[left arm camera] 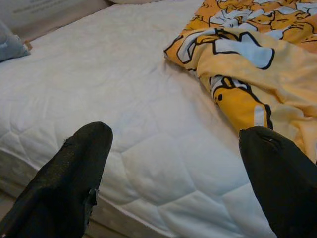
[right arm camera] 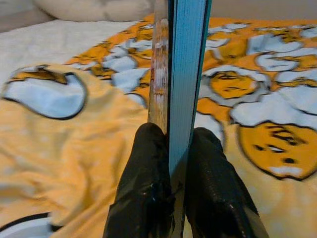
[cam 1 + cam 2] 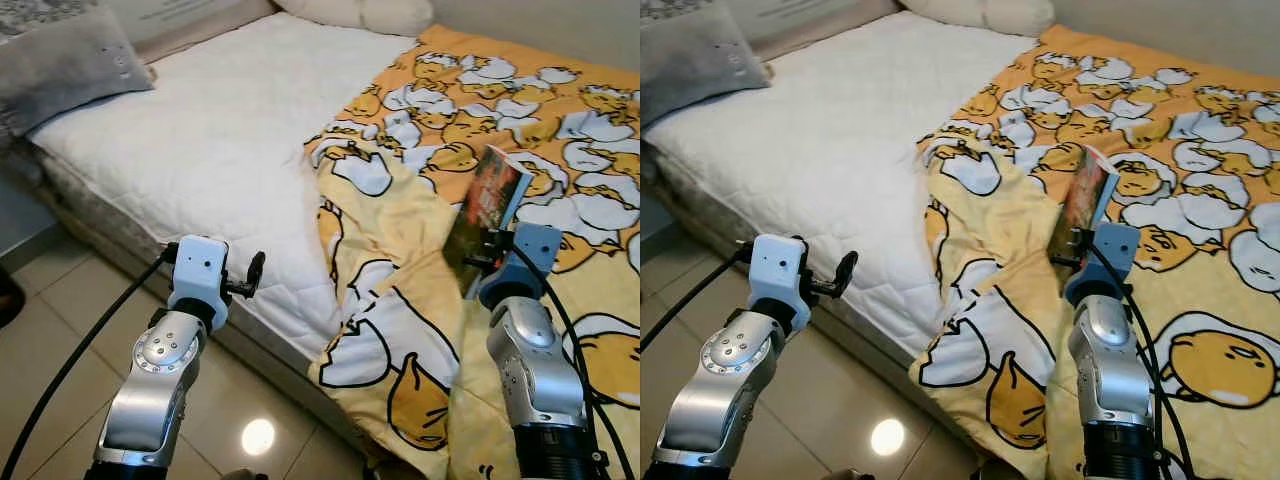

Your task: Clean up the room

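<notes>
My right gripper (image 2: 173, 153) is shut on a thin book (image 3: 487, 212) with a dark reddish cover and blue page edges (image 2: 185, 74), held upright above the yellow cartoon-egg blanket (image 3: 520, 110) on the bed. The blanket's edge is crumpled near the middle of the bed (image 1: 233, 59). My left gripper (image 1: 173, 163) is open, its two black fingers (image 1: 69, 183) spread wide above the white quilted mattress (image 3: 220, 150) near the bed's front edge.
A grey pillow (image 3: 60, 65) lies at the bed's far left corner and a cream pillow (image 3: 370, 12) at the head. Beige tiled floor (image 3: 60, 310) runs along the bed's front side, with a black cable (image 3: 80, 350) trailing from my left arm.
</notes>
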{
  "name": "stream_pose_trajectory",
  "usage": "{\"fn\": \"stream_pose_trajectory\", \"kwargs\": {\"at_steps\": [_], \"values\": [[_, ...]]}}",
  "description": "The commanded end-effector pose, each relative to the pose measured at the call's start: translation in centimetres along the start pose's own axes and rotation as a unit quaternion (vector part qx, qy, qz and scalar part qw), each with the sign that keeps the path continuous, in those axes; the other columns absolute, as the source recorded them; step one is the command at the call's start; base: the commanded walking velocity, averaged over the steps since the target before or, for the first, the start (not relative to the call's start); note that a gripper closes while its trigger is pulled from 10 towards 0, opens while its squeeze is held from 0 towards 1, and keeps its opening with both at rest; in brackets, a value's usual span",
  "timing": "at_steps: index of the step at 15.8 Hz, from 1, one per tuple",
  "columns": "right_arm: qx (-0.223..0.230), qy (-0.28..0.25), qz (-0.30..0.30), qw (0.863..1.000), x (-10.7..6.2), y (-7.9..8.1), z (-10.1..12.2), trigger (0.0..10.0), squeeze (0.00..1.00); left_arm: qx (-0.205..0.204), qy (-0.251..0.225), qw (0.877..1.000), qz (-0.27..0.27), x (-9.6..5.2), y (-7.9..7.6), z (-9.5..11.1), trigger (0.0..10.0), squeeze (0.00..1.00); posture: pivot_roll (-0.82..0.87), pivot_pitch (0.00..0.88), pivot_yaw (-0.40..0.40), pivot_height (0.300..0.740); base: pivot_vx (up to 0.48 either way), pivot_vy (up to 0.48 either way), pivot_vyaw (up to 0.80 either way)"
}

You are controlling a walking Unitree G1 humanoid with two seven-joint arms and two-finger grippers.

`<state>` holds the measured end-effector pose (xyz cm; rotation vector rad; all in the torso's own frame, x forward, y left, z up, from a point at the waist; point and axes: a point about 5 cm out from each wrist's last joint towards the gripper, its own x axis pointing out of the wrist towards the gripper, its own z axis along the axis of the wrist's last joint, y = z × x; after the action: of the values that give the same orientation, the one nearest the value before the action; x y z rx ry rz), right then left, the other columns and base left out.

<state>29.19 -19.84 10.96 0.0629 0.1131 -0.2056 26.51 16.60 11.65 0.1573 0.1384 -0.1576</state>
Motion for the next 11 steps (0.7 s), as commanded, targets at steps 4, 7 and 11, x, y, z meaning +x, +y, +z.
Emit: {"fn": "stream_pose_trajectory", "kwargs": {"at_steps": [4, 7, 11], "values": [[0.005, -0.037, -0.032, 0.999, 0.6, 0.2, 1.5, 10.0, 0.0, 0.009, -0.004, 1.0, 0.009, 0.3, 0.2, 0.5, 10.0, 0.0, -0.04, 0.0, 0.019, 0.74, 0.0, 0.061, -0.8], [0.009, -0.006, 0.005, 1.0, 0.2, 0.7, 0.8, 10.0, 0.0, 0.011, 0.002, 1.0, 0.015, 0.1, 0.5, 0.2, 10.0, 0.0, -0.03, 0.0, 0.014, 0.74, 0.0, 0.274, -0.79], [0.03, 0.012, 0.001, 0.999, 0.0, 1.0, 0.1, 10.0, 0.0, 0.012, 0.007, 1.0, 0.017, 0.0, 0.9, 0.1, 10.0, 0.0, -0.04, 0.0, 0.023, 0.74, 0.0, 0.28, -0.16]]}}
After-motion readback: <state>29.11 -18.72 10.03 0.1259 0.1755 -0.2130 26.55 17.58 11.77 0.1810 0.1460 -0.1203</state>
